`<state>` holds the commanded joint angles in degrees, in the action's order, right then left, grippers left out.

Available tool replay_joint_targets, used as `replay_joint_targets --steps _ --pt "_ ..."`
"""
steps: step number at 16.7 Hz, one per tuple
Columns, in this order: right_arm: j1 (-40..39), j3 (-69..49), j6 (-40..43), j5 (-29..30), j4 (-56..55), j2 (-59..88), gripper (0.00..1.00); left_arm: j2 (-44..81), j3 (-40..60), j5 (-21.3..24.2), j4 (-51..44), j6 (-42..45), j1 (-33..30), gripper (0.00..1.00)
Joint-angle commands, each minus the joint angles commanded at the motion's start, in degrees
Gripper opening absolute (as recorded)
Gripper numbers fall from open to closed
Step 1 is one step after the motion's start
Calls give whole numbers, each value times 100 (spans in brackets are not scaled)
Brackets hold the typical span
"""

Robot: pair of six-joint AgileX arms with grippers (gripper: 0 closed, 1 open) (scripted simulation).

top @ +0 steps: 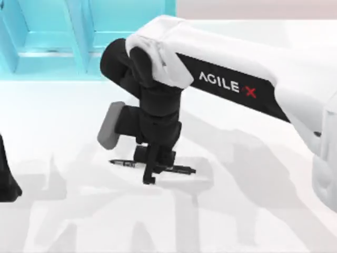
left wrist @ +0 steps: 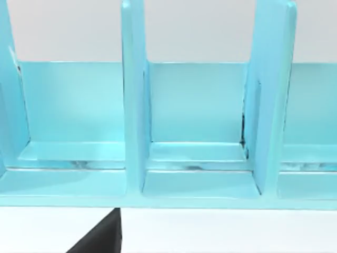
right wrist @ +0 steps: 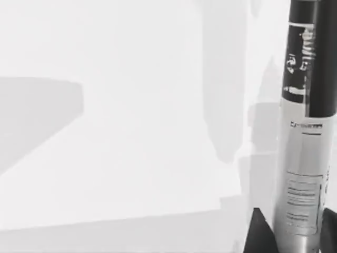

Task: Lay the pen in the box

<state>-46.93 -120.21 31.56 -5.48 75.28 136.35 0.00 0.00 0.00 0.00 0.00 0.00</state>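
Note:
The pen [top: 181, 169], slim and black with a pale printed band, is held by my right gripper just above the white table near its middle. My right gripper [top: 157, 167] points straight down over the pen's middle, one finger on each side. The right wrist view shows the pen [right wrist: 300, 174] close up, with dark fingertips [right wrist: 259, 234] tight against both of its sides, so the gripper is shut on it. The box [top: 52, 47], turquoise with upright dividers, stands at the back left and is seen from the front as the box [left wrist: 200, 184] in the left wrist view. My left arm [top: 8, 179] is parked at the left edge.
The right arm's white forearm [top: 237, 79] stretches from the right edge across the back of the table. Bare white table [top: 253, 211] lies in front of and around the pen. The box's dividers [left wrist: 134, 105] form several open compartments.

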Motion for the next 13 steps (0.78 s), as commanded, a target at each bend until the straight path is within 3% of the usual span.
replay_joint_targets --steps 4,13 --pt "22 -737 -9 -4 834 -100 0 0 0 0 0 0 0 100" --pt "249 -692 -334 60 909 -139 0 0 0 0 0 0 0 100"
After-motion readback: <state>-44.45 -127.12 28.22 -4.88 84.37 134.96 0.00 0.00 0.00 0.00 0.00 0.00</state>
